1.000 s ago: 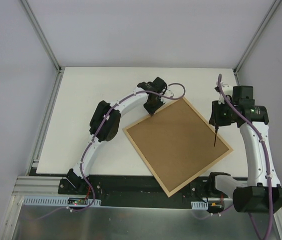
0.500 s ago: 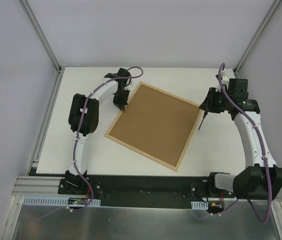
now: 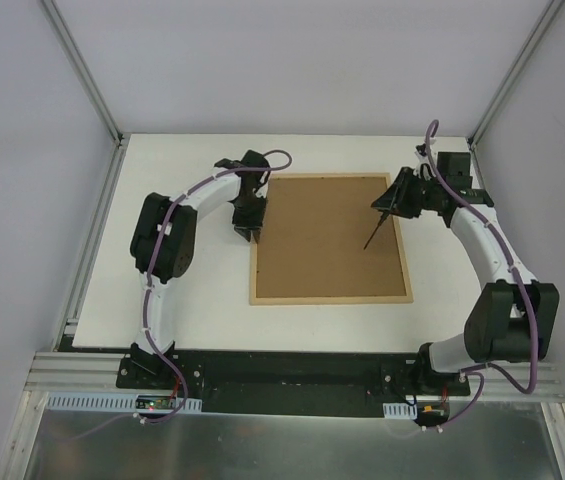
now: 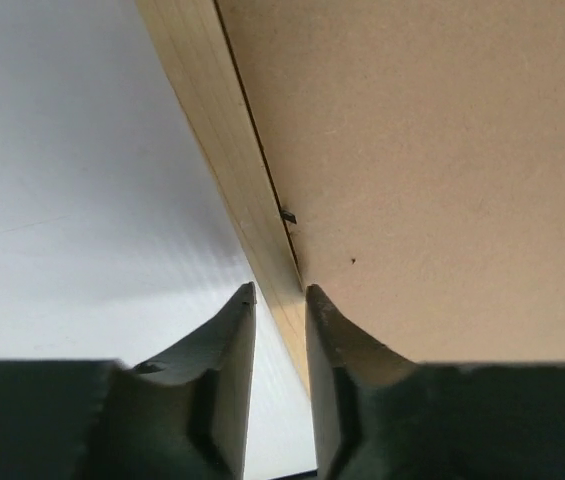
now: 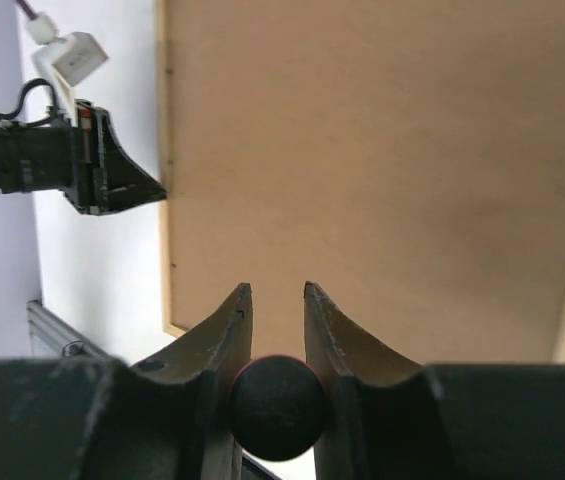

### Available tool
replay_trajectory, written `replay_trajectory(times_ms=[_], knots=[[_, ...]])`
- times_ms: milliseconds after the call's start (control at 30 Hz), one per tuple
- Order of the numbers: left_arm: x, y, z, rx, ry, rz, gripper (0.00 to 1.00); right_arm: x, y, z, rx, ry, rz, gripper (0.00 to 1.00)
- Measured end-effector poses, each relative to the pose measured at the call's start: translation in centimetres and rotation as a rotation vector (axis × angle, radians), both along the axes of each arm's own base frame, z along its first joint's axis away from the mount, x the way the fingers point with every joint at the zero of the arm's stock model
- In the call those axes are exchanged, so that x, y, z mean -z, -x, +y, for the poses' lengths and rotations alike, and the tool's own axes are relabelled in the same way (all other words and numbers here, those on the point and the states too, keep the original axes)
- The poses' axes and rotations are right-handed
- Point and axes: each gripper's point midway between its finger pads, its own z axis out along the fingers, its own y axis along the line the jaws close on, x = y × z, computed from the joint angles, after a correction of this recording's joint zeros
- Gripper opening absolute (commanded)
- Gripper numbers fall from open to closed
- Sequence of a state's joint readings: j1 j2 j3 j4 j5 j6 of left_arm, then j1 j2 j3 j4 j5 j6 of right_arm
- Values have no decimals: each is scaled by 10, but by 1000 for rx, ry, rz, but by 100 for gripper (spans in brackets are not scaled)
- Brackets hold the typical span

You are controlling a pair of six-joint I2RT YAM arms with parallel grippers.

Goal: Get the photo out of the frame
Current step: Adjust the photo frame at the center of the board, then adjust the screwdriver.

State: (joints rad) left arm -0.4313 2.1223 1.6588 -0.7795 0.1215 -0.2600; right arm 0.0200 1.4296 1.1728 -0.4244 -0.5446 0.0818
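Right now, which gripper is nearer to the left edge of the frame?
Left. The left gripper is at that edge, one fingertip on each side of it. The right gripper is over the far right corner of the frame, holding a dark tool.

You have one frame (image 3: 327,238) on one white table (image 3: 182,290), two arms, the left arm (image 3: 202,192) and the right arm (image 3: 490,245), two grippers, the left gripper (image 3: 252,230) and the right gripper (image 3: 394,197), with two fingers (image 4: 224,350) each, and one thin dark stick (image 3: 374,232).
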Motion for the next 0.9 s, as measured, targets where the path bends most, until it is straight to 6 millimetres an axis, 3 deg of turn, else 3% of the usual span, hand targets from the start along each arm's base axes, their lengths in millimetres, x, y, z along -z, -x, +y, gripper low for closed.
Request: replay_trajectory(times_ms=[100,233,333,433,600,767,900], knots=[[-8,2,-6,37,30,10,50,1,-5,15,-27,-63,13,0],[-33,-22,-7,43,98,-46,63,0,-17,36,-47,-168,27,0],[-66,-39,-20,87,240,-97,66,5,-28,54,-61,-260,64,0],[-109,-45,-50,184,437,-144,67,14,-38,73,-73,-355,121,0],[-158,-18,-107,378,687,-149,67,8,-46,96,-86,-470,156,0],[-167,28,-155,522,825,-55,67,-11,-48,109,-112,-542,126,0],[-168,44,-172,552,904,20,65,-12,-48,111,-113,-562,127,0]])
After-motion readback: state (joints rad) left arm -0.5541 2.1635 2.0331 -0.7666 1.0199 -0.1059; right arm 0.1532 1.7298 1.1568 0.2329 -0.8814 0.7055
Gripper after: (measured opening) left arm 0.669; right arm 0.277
